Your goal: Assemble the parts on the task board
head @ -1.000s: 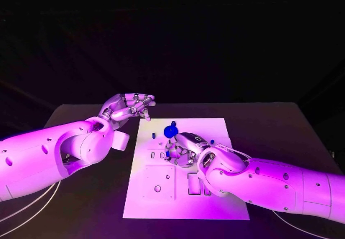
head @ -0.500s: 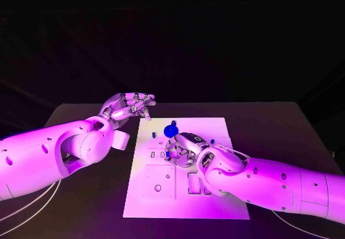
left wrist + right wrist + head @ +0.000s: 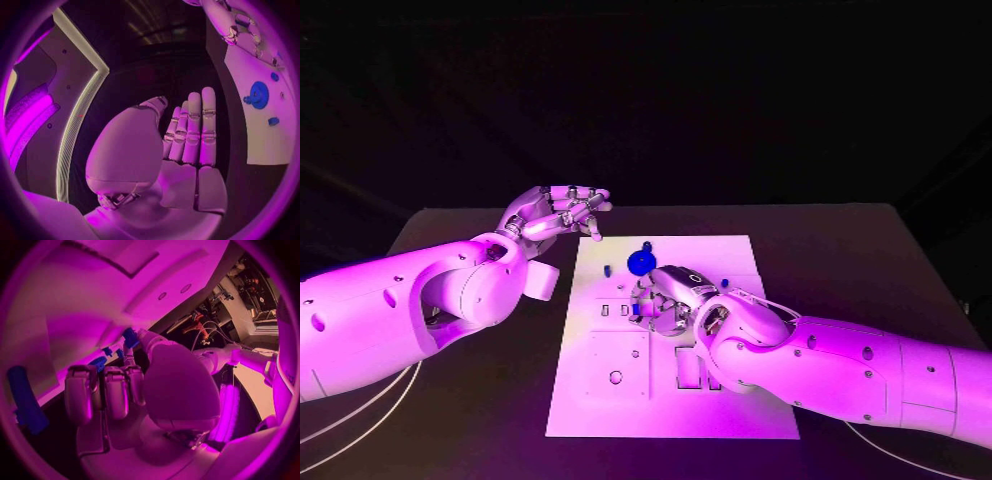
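The white task board (image 3: 733,400) lies in the middle of the table. A round blue part (image 3: 642,263) stands near its far end, and the left wrist view shows this round blue part (image 3: 258,94) too. My right hand (image 3: 669,296) is over the board just in front of it, fingers curled. In the right wrist view its thumb and a finger pinch a small blue part (image 3: 130,337). My left hand (image 3: 561,213) hovers off the board's far left corner. Its fingers (image 3: 197,125) are stretched out and hold nothing.
Small blue pegs (image 3: 607,269) (image 3: 723,283) stand on the board's far half. A blue peg stands on the board beside my right hand. The near half of the board has rectangular cut-outs (image 3: 689,370). Black table (image 3: 877,260) surrounds the board.
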Action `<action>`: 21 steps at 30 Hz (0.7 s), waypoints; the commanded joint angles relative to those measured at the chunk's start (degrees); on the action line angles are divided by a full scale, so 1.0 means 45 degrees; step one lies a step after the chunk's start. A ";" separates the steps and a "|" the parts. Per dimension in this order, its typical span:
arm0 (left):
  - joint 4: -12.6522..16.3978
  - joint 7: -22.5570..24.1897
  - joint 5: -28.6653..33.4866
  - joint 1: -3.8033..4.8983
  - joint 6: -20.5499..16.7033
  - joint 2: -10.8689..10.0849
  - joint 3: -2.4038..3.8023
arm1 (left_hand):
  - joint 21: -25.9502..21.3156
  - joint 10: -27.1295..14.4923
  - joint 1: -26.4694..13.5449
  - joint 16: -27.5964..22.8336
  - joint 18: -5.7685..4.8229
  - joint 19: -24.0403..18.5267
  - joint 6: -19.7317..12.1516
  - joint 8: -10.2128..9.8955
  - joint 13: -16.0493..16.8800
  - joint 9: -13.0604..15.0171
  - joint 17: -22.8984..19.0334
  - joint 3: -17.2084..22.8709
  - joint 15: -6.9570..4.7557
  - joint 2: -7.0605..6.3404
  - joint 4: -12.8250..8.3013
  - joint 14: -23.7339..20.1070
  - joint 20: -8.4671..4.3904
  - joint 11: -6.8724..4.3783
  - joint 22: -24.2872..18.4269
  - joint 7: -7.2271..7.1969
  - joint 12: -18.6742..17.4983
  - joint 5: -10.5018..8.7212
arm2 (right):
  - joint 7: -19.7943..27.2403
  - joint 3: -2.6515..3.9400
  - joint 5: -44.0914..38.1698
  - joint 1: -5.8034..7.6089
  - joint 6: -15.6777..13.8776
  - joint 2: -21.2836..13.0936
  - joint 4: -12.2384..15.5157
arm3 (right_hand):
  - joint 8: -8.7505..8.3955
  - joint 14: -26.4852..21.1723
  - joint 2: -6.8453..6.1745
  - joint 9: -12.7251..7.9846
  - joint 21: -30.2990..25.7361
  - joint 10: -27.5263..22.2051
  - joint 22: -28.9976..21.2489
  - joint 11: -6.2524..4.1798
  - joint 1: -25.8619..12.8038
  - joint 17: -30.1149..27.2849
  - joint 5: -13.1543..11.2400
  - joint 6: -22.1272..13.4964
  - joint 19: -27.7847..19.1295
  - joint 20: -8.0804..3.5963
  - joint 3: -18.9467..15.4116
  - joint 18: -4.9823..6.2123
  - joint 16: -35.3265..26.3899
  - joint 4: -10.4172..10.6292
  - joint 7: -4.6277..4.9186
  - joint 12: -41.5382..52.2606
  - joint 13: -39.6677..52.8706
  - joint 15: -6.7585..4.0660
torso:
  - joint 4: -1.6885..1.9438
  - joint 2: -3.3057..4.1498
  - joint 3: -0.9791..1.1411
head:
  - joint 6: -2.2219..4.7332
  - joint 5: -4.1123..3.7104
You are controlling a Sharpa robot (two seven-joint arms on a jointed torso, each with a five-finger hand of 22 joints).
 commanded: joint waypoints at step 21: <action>-0.0005 0.0084 -0.0023 0.0009 0.0243 0.0006 0.0004 | 0.0086 0.0009 -0.0085 0.0088 0.0181 -0.0086 -0.0002 -0.0010 0.0012 0.0020 0.0004 0.0070 0.0021 -0.0010 -0.0029 -0.0089 -0.0029 0.0013 0.0020 0.0036 -0.0014 -0.0052 | -0.0139 -0.0012 -0.0142 -0.0020 0.0355 -0.0009 -0.0021 | -0.0201 0.1266 -0.0394 -0.0222 -0.0196 -0.0130 0.2449 0.0294 -0.0159 0.3020 -0.0162 -0.0596 0.0723 0.0202 -0.0207 -0.0157 -0.0104 0.0196 0.0204 -0.0386 0.1737 0.0252 | -0.0002 0.0001 0.0012 | -0.0029 -0.0023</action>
